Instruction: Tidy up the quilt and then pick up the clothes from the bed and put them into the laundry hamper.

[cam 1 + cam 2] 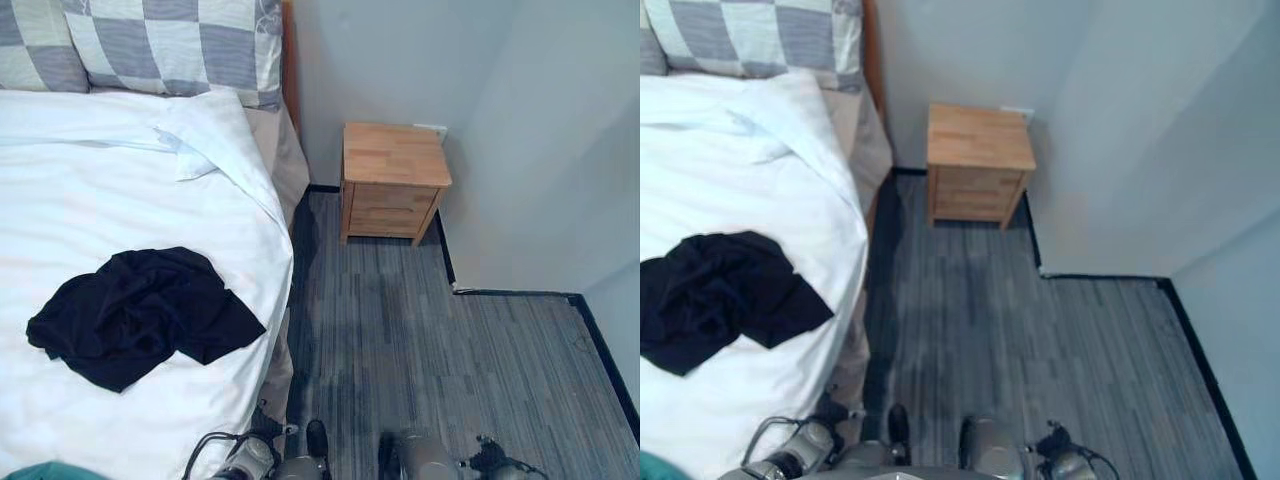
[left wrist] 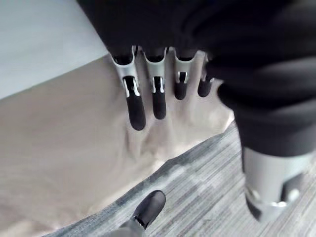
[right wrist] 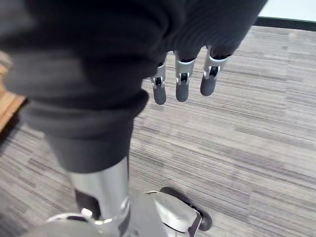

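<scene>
A crumpled black garment (image 1: pixel 140 315) lies on the white quilt (image 1: pixel 90 210) near the bed's right edge. The quilt's top corner (image 1: pixel 205 140) is folded back below the checked pillows (image 1: pixel 175 45). My left hand (image 2: pixel 136 103) hangs open with straight fingers beside the beige bed skirt (image 2: pixel 64 148), holding nothing. My right hand (image 3: pixel 180 84) hangs open over the grey carpet (image 3: pixel 237 148), also with nothing in it.
A wooden nightstand (image 1: pixel 392 180) stands against the wall to the right of the bed. Striped grey carpet (image 1: pixel 430 340) runs between the bed and the walls. A teal edge of something (image 1: pixel 40 470) shows at the lower left corner.
</scene>
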